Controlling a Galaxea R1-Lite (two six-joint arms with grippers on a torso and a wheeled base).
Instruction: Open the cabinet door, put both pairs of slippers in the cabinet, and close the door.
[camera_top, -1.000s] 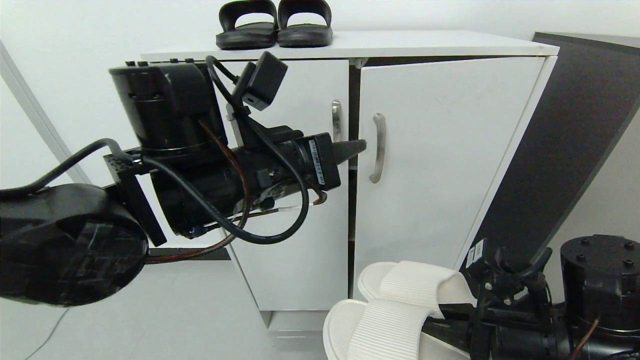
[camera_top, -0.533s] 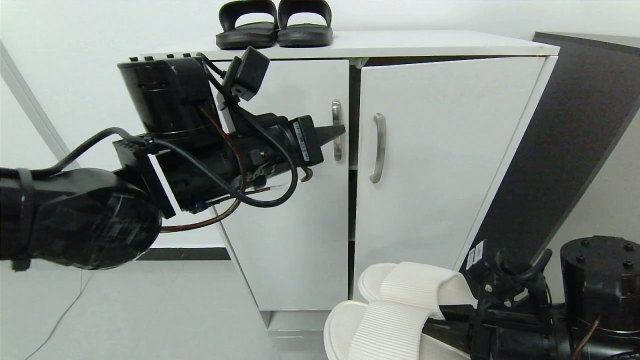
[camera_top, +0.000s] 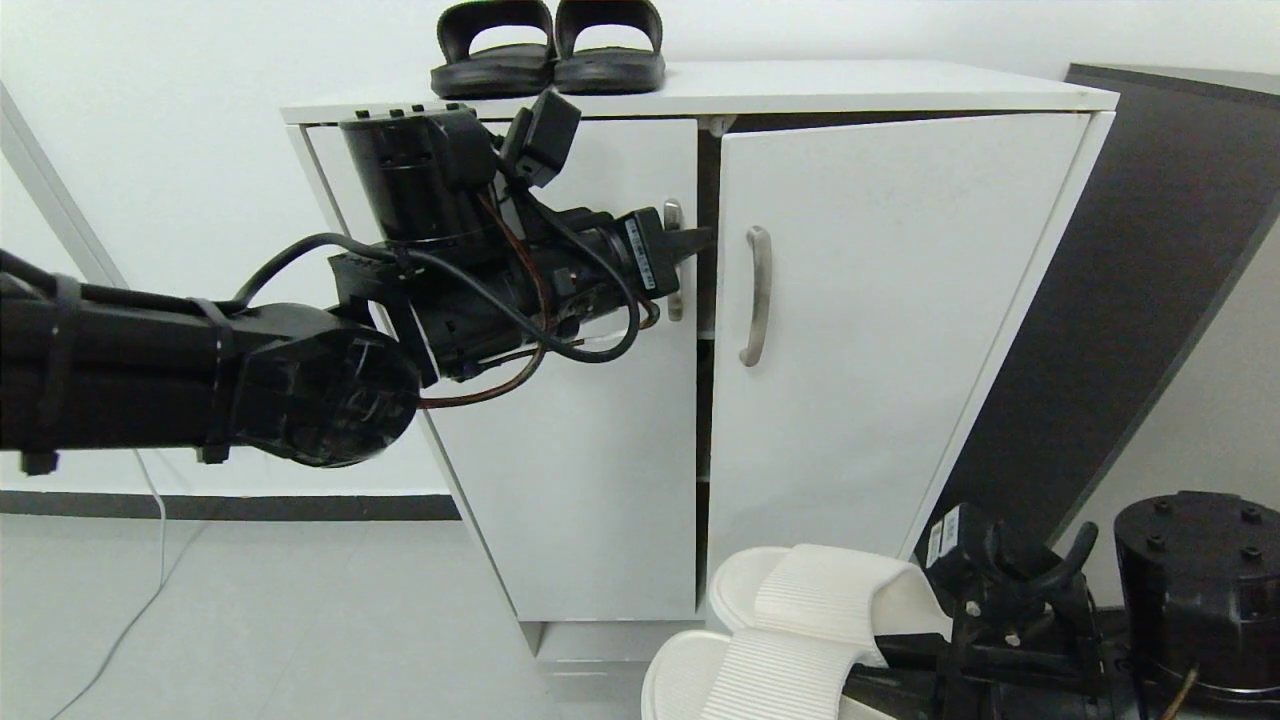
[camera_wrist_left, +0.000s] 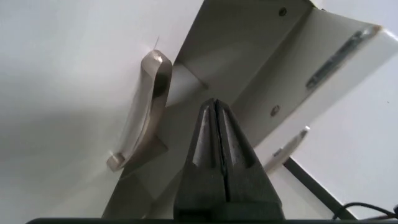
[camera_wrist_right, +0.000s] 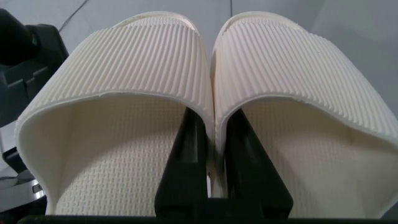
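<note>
Head view, room: a white wall (camera_top: 150, 100), a grey floor (camera_top: 250, 620), and a thin black strip (camera_top: 200, 507) where they meet. A dark panel (camera_top: 1130, 280) stands to the right of the cabinet.
Head view, cabinet: the white cabinet (camera_top: 800, 95) stands on the floor and has two doors. A dark gap shows between the left door (camera_top: 570, 480) and the right door (camera_top: 880, 300).
Head view, black slippers: the black slippers (camera_top: 548, 50) sit side by side on the cabinet's flat top, near its back edge.
Head view, left end effector: the left end effector (camera_top: 703, 240) is up at the gap, just beside the left door's handle (camera_top: 677, 305). The right door's handle (camera_top: 757, 295) is near it. I cannot tell if the tips touch anything.
Head view, white slippers: the white slippers (camera_top: 800, 610) are low down in front of the right door, held up off the floor by the right end effector (camera_top: 890, 650).
Left wrist view, left end effector (camera_wrist_left: 216, 107): its two fingers are pressed together with nothing between them. They point into the gap, with the silver handle (camera_wrist_left: 149, 112) just beside them.
Right wrist view, right end effector (camera_wrist_right: 212, 127): one finger goes under each strap. The two fingers pinch the inner sides of the white slippers (camera_wrist_right: 143, 81) together.
Right wrist view, surface: grey floor shows past the toes.
</note>
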